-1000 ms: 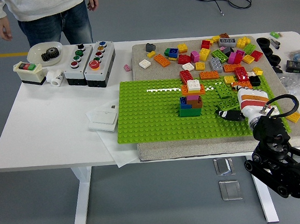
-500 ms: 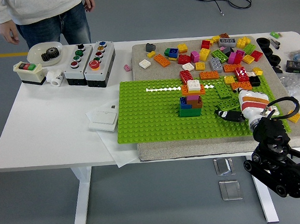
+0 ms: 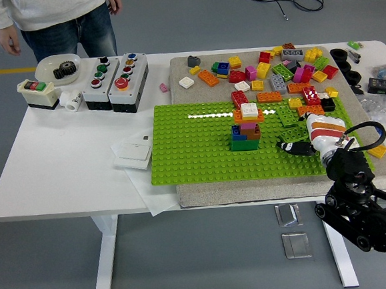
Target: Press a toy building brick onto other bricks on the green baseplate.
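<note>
The green baseplate (image 3: 193, 144) lies on a grey mat in the middle of the table. On it stands a small stack of bricks (image 3: 246, 129): a white brick on top, then orange, pink and brown ones, with a blue one at the left, on a dark green base. My right hand (image 3: 299, 147), white and orange with black tips, rests low over the baseplate's right edge, to the right of the stack and apart from it. A flat green brick (image 3: 288, 135) lies just beside the hand. Whether the hand holds anything is hidden.
Several loose bricks (image 3: 281, 77) are scattered over the mat behind and right of the baseplate. Two button boxes (image 3: 117, 73), a switch box (image 3: 35, 93), a bowl with a gear (image 3: 60, 66) and white plates (image 3: 135, 151) are at the left. A person (image 3: 56, 21) stands at the far left.
My right hand has barely shifted at the baseplate's right edge. The person at the far side has moved an arm slightly. The bricks have not moved.
</note>
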